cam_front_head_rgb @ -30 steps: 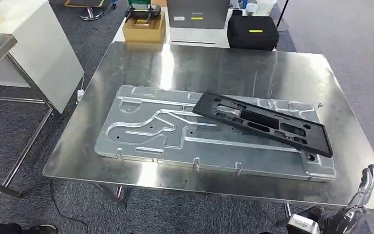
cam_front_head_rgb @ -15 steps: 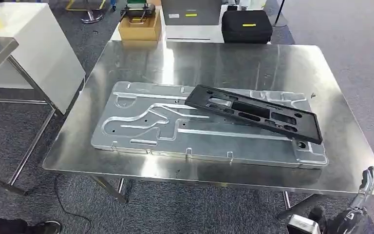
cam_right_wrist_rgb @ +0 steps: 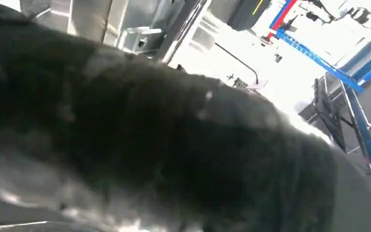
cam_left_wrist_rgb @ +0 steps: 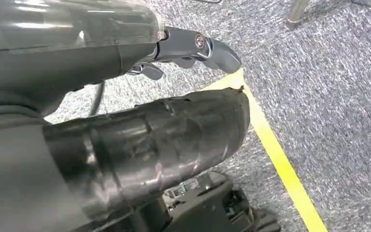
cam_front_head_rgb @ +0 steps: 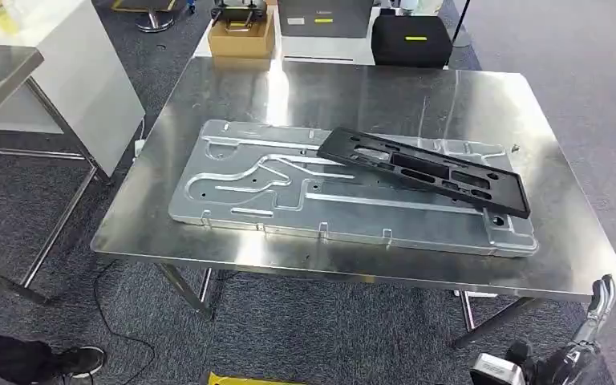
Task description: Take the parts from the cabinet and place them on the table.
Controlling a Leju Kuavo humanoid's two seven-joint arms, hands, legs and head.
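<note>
Whole head view had shifted over the last second: table [cam_front_head_rgb: 345, 88] sat further off and a bit to the right in frame, more carpet showing below its near edge. That was camera motion, robot backing off, not the parts moving. Plate and frame kept the same relation to each other throughout.

Left to right:
- White cabinet [cam_front_head_rgb: 80, 72] at far left, beside the table, well apart from the parts.
- Person's shoe [cam_front_head_rgb: 80, 361] at lower left on the carpet.
- Large aluminium plate [cam_front_head_rgb: 249, 192] lay flat on the table, spanning most of its width.
- Black frame part [cam_front_head_rgb: 425, 170] lay diagonally across the plate's right half, resting on it.
- Right hand [cam_front_head_rgb: 593, 325] low at the lower right, below the table edge, touching nothing. Fingers pointed up; whether spread or pressed together, couldn't tell. Right wrist view was a dark blur.

Left hand [cam_left_wrist_rgb: 140, 106] hung over the carpet near a yellow floor line [cam_left_wrist_rgb: 280, 164], holding nothing, fingers loosely extended and apart.

Judgement: both parts already down on the table, hands free, robot retreating. Placement looked done; likely heading off for another part or finished.
</note>
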